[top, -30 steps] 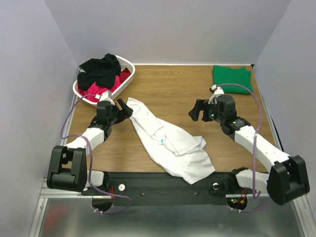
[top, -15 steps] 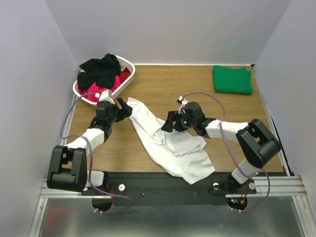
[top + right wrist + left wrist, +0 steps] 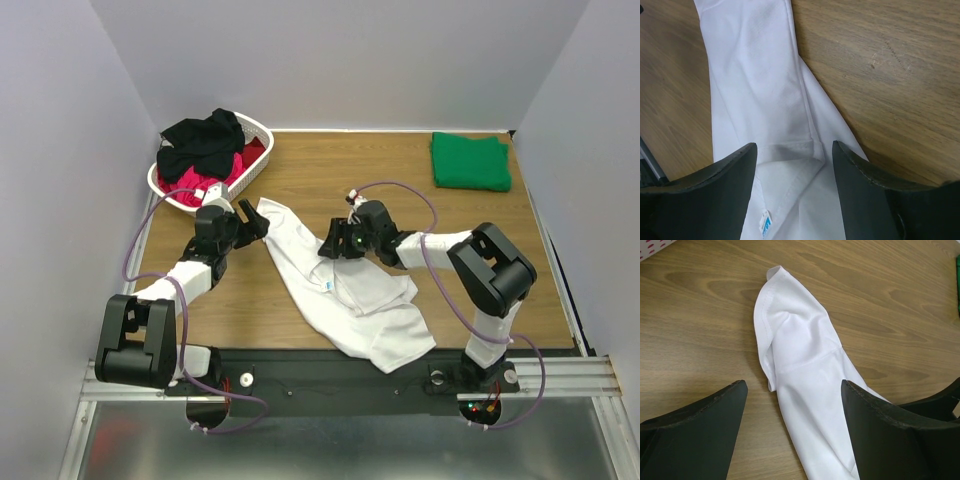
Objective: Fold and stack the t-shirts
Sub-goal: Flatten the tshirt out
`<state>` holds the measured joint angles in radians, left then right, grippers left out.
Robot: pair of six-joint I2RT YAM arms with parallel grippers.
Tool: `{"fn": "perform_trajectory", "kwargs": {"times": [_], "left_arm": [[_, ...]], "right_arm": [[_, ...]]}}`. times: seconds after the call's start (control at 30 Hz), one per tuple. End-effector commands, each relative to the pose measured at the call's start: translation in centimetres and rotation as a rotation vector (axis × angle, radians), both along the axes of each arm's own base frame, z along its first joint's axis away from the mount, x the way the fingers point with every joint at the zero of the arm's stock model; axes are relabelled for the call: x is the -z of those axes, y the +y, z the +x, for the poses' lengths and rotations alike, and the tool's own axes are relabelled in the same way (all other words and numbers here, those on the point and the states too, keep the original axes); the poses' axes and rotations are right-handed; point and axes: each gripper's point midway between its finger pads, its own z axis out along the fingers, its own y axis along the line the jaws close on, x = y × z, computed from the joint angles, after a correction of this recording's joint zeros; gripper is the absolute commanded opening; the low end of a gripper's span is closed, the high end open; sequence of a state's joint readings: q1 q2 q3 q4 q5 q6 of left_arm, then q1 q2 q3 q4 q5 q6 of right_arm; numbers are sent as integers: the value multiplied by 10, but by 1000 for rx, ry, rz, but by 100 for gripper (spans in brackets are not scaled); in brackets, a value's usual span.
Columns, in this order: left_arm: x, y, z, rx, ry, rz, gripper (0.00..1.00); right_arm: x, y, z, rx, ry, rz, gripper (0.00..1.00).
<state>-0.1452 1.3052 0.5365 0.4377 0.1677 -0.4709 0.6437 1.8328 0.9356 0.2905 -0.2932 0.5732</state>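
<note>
White t-shirt (image 3: 345,290) lies crumpled mid-tabletop (image 3: 330,170). My right gripper (image 3: 330,247) has swung in from 3 o'clock to the collar, jaws wide, nothing held. Left gripper (image 3: 258,225) stays wide at the shirt's 10 o'clock end. Looks like two-arm spreading is next.

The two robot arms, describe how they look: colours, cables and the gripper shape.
The left arm and right arm both have white links between bulky black joints; a thin purple cable loops along each. The left gripper and right gripper each have two broad matte black fingers with blunt tips.
</note>
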Motion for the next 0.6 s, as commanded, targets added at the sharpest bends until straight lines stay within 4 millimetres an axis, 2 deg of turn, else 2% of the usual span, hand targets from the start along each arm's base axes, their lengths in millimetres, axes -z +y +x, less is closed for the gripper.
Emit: {"fn": "perform_trajectory", "kwargs": {"times": [0.0,0.23,0.4,0.53,0.57], "left_arm": [[-13,-5,3,32,-65,3,88],[-15,-8,2,45,-72,-11,88],[-14,-8,1,47,-70,-10,88],[-15,-7,1,42,-74,-9,88],[-15,-8,1,43,-76,-7,88]], "right_arm": [[-11,15,8,6,-44,23,65],[-1,21,1,-15,-20,6,50],[-2,30,-1,-38,-12,15,42],[-11,32,4,-33,-32,15,16],[-18,32,8,-30,-54,15,5]]}}
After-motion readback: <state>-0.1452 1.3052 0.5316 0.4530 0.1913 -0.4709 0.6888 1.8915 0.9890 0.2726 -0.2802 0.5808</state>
